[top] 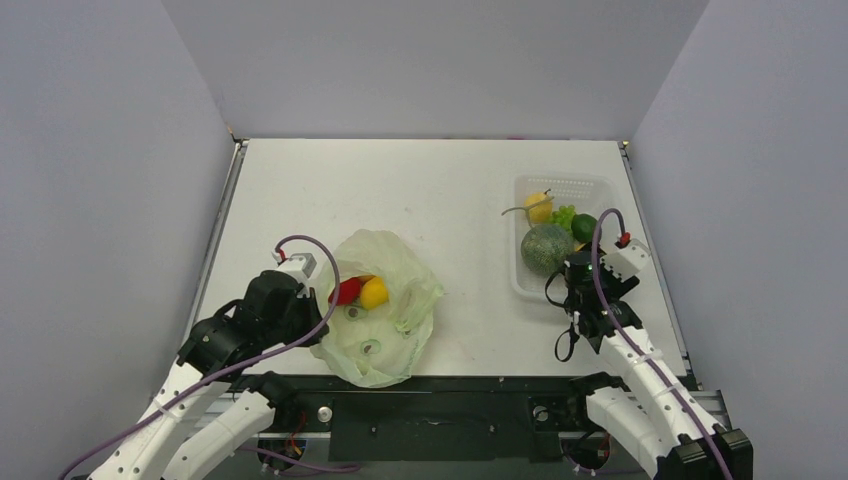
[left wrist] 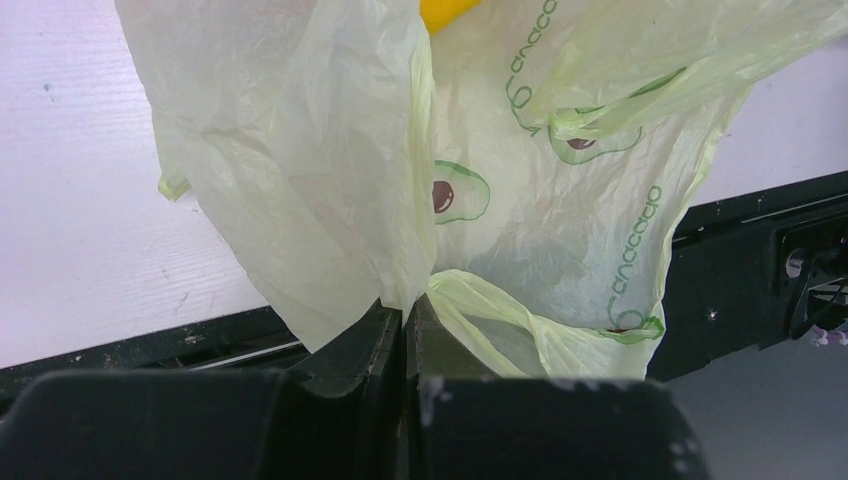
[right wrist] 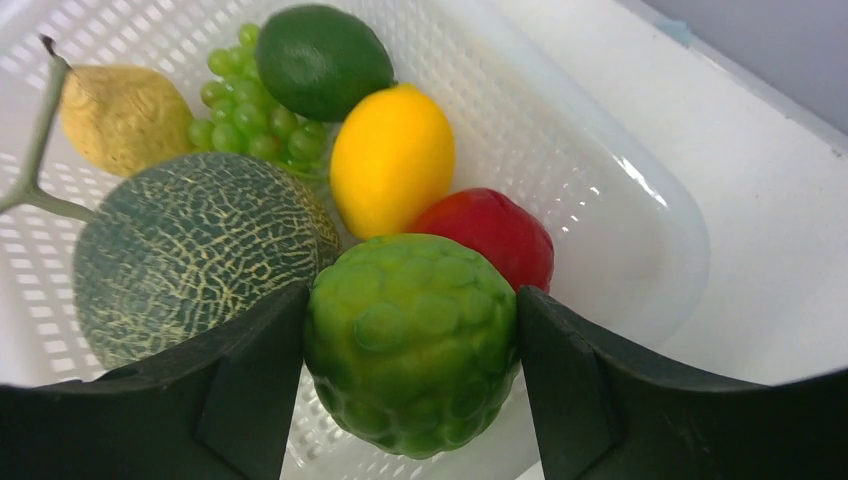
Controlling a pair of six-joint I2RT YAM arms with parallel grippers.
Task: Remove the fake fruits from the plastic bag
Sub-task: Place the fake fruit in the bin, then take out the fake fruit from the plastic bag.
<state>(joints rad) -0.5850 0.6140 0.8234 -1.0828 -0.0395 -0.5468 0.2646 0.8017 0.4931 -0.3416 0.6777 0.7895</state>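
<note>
While left gripper [left wrist: 405, 312] pinched plastic bag [left wrist: 330, 150], right gripper [right wrist: 410, 300] clamped bumpy green fruit [right wrist: 412, 355] over basket [right wrist: 610, 210], right of bag — red fruit [top: 347, 291], yellow fruit [top: 374, 293] sat inside bag. Likely light, slick — grip across middle.

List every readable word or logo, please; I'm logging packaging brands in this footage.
"avocado", probably: stylised green letters, printed twice on the plastic bag, left wrist view; the reading is uncertain.
Avocado-half drawings beside them: pictures, no words.
White basket, fruits: no text visible.
</note>
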